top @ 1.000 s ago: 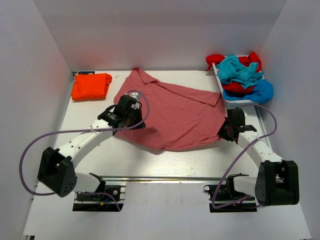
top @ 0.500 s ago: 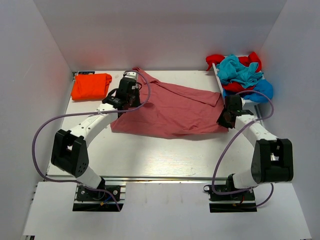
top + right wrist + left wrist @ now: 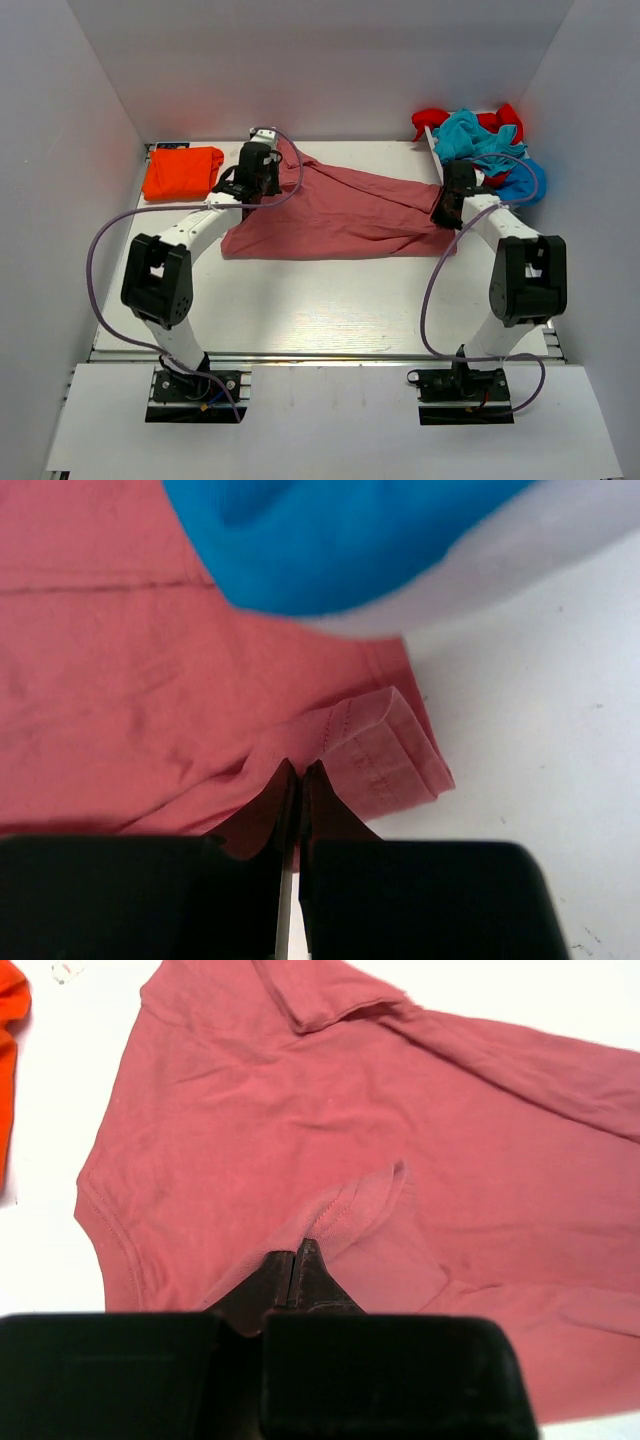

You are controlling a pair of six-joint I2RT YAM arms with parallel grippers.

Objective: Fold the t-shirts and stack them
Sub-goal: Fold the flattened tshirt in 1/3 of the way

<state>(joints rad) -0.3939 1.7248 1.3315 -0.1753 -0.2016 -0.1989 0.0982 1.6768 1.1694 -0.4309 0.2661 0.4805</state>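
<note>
Both grippers have swept the near hem of the pink-red t-shirt point(image 3: 340, 215) up to the far side, so it now lies doubled across the middle of the table point(image 3: 300, 300), between the folded orange t-shirt point(image 3: 182, 172) and the heap of unfolded shirts point(image 3: 482, 150). Your left gripper point(image 3: 295, 1265) stays pinched shut on a tuck of hem, your right gripper point(image 3: 298, 780) clamped on the hem corner by that heap. First fold looks laid; letting go comes next, I'd say.

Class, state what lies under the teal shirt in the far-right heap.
Under the teal shirt, red cloth and a blue shirt poke out at the edges; anything deeper is covered.
</note>
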